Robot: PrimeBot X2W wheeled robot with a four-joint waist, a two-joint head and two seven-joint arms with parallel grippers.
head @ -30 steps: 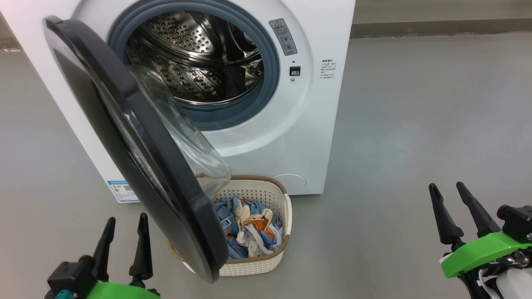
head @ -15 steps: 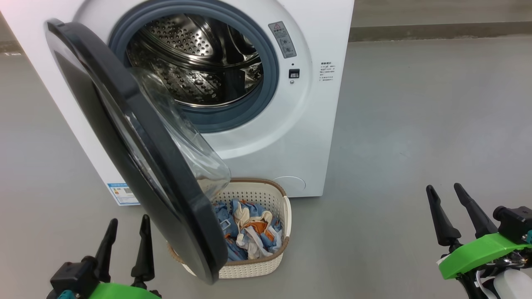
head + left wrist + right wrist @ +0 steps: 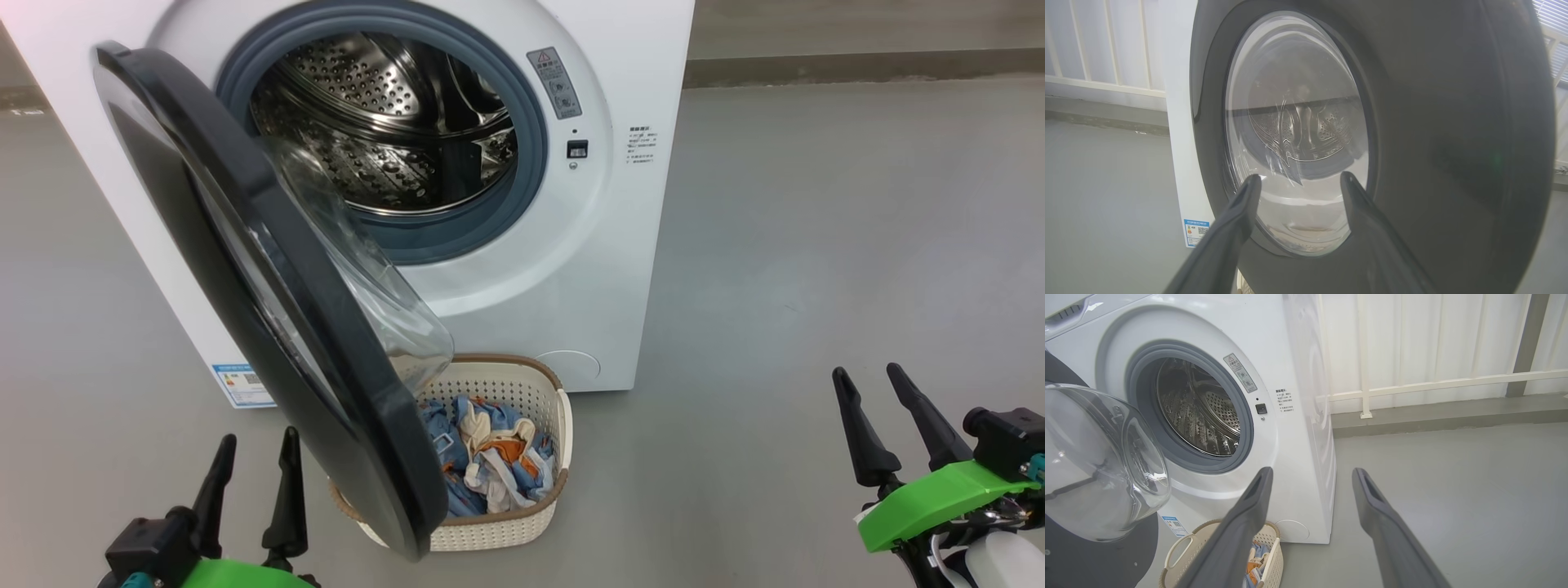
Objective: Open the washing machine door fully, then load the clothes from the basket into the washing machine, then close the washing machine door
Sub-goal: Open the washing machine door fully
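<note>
The white washing machine [image 3: 571, 269] [image 3: 1290, 428] stands ahead with its steel drum [image 3: 392, 114] showing. Its black-rimmed door [image 3: 269, 302] [image 3: 1453, 143] hangs partly open, swung out over the left side of the cream basket [image 3: 522, 523] [image 3: 1184, 547] on the floor. Blue, white and orange clothes [image 3: 490, 457] [image 3: 1255, 567] lie in the basket. My left gripper [image 3: 255, 445] [image 3: 1299, 176] is open at the lower left, just outside the door's outer face. My right gripper [image 3: 867, 374] [image 3: 1311, 470] is open at the lower right, well clear of the machine.
Grey floor [image 3: 816, 245] spreads to the right of the machine. A low ledge [image 3: 1433, 412] and white railing [image 3: 1412, 381] run behind it. A blue label sticker [image 3: 237, 385] sits at the machine's lower left corner.
The head camera has tilted slightly, so the whole picture sits a little lower. Both grippers stay open; the right one has crept slightly left. Door and basket are unmoved.
</note>
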